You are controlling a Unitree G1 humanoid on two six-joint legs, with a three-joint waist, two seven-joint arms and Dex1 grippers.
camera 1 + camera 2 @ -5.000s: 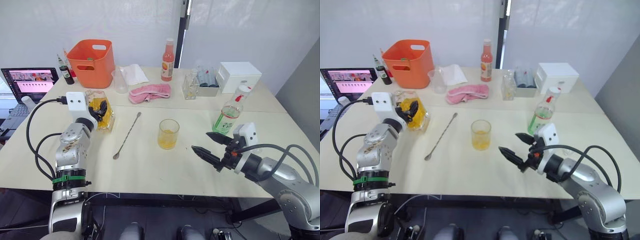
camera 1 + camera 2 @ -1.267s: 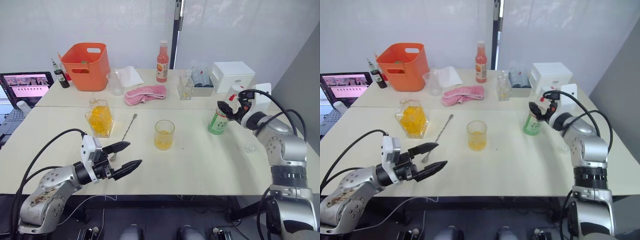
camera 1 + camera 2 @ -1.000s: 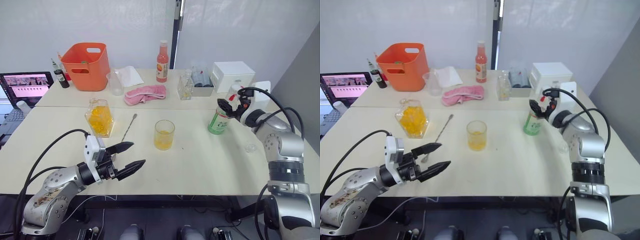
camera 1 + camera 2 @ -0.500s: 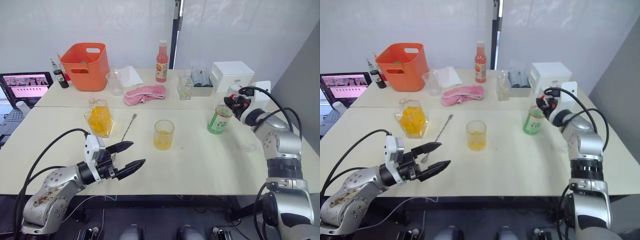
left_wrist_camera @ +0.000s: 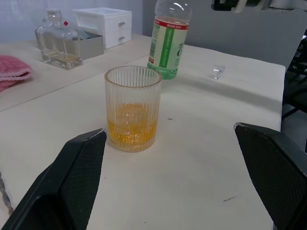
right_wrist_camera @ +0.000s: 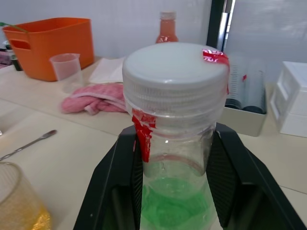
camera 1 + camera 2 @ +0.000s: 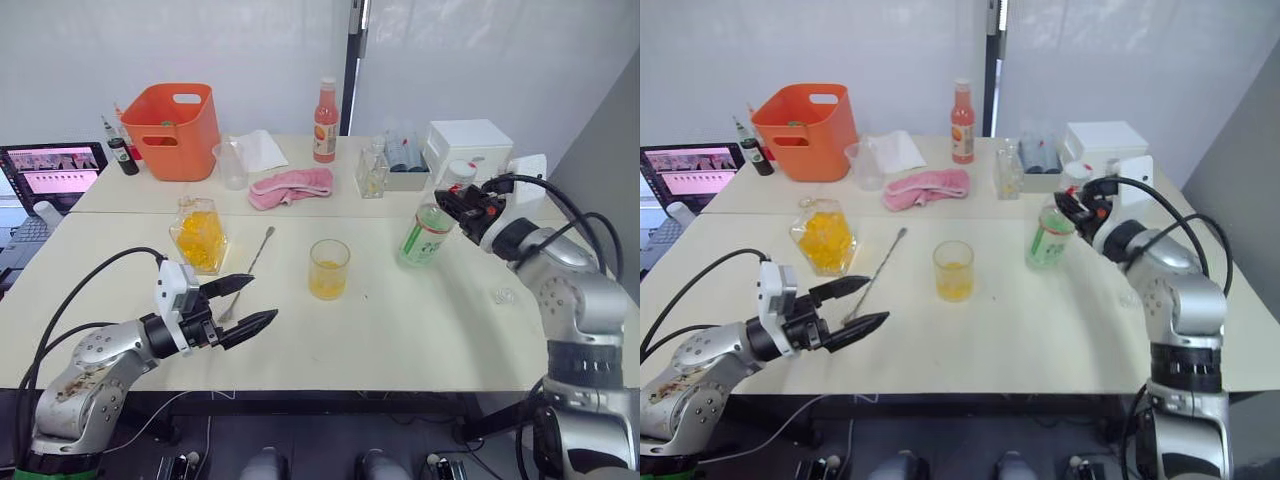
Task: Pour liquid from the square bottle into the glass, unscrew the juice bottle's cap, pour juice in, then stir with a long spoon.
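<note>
**What the frames hide or cut off**

In the right wrist view the juice bottle (image 6: pixel 175 158) is cut by the frame's lower edge, so its label and base are out of sight, and the right gripper's fingers (image 6: pixel 120 191) disappear behind its neck. The glass (image 6: pixel 19 201) is clipped at that picture's corner. In the left wrist view the bottle's cap lies beyond the upper edge, and the long spoon (image 5: pixel 4 189) shows as a sliver at the border. The laptop (image 7: pixel 55 165) is cropped in the eye view, its screen content too small to read. A tiny clear object (image 7: pixel 503 295) near the right arm cannot be identified.
</note>
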